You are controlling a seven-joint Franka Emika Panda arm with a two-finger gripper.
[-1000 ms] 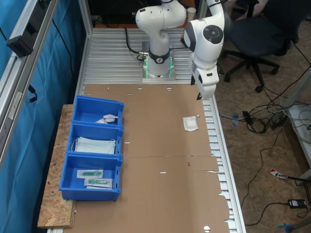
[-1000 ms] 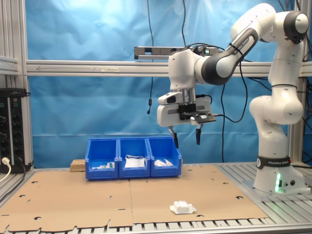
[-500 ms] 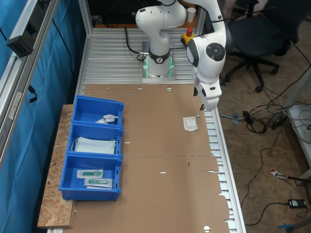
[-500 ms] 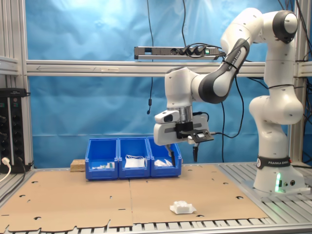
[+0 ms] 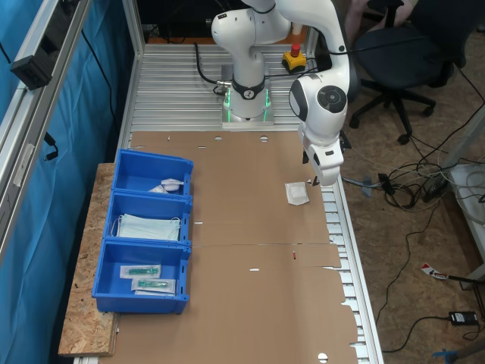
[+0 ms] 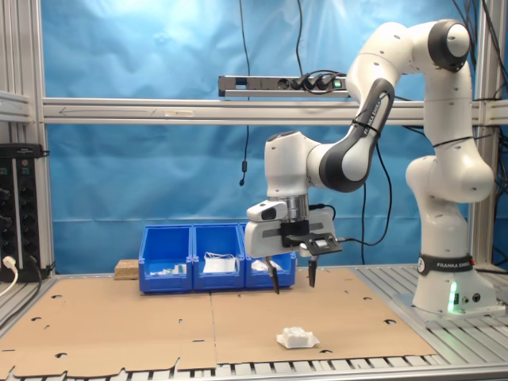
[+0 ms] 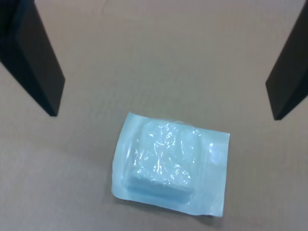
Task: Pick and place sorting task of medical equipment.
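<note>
packet (image 7: 169, 163) flat on cardboard-covered desk (image 5: 250, 227), well apart from 3 blue bins (image 5: 148, 231) | gripper (image 6: 292, 286) above it, jaws wide apart, empty | looks light, soft, crinkly, likely slippery film | best pinch across raised padded middle, not thin sealed edge

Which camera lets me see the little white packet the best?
The wrist view: the white packet appears big, crinkly and sealed. In both exterior views it is just a small white square or lump on the cardboard.

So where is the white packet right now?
The white packet lies flat on the brown cardboard, near the cardboard's right edge in the first exterior view, just below the open gripper.
</note>
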